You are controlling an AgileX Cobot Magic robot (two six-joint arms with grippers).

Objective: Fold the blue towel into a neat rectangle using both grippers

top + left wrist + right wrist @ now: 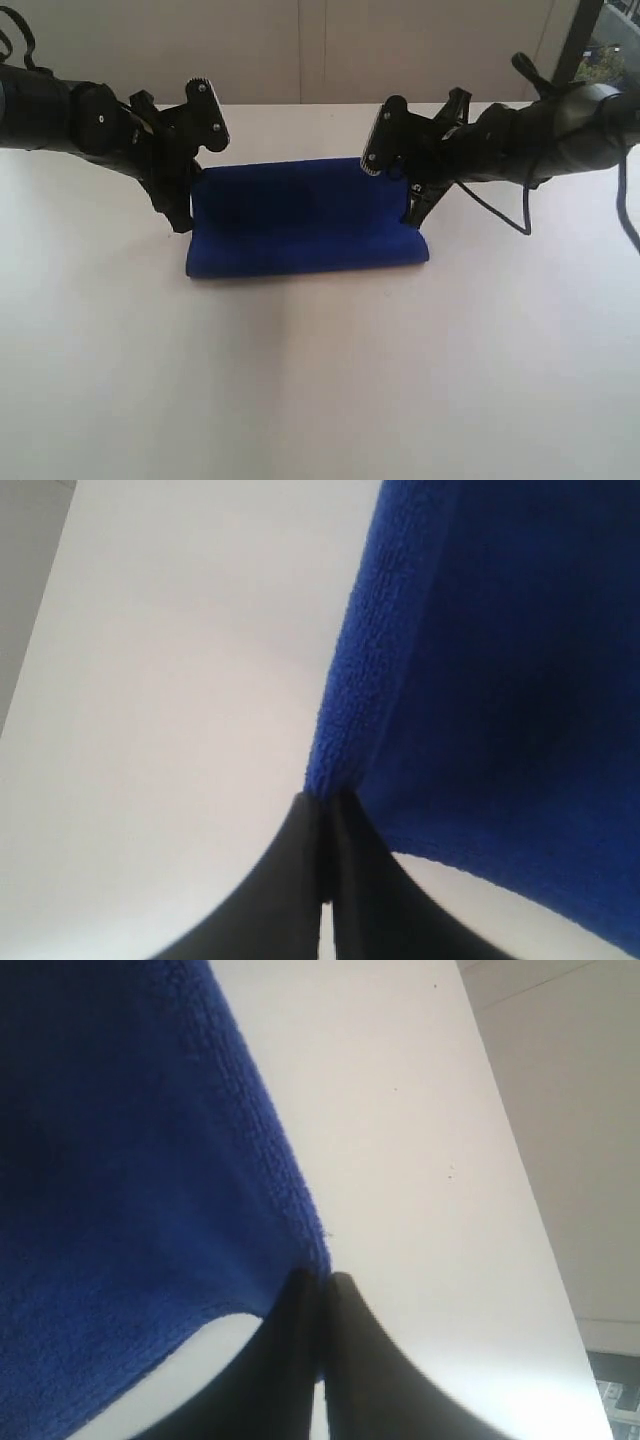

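The blue towel (305,215) lies across the middle of the white table (320,380), its far edge raised so it curves up from the near fold. My left gripper (181,221) is shut on the towel's left raised corner. In the left wrist view the black fingertips (300,830) pinch the blue towel (480,680) at its corner. My right gripper (412,214) is shut on the right raised corner. In the right wrist view its fingers (350,1305) clamp the edge of the blue towel (120,1180). No label shows.
Both black arms (60,115) (540,130) reach in from the sides above the table. A black cable (500,215) hangs below the right arm. A pale wall (320,50) stands behind the table's far edge.
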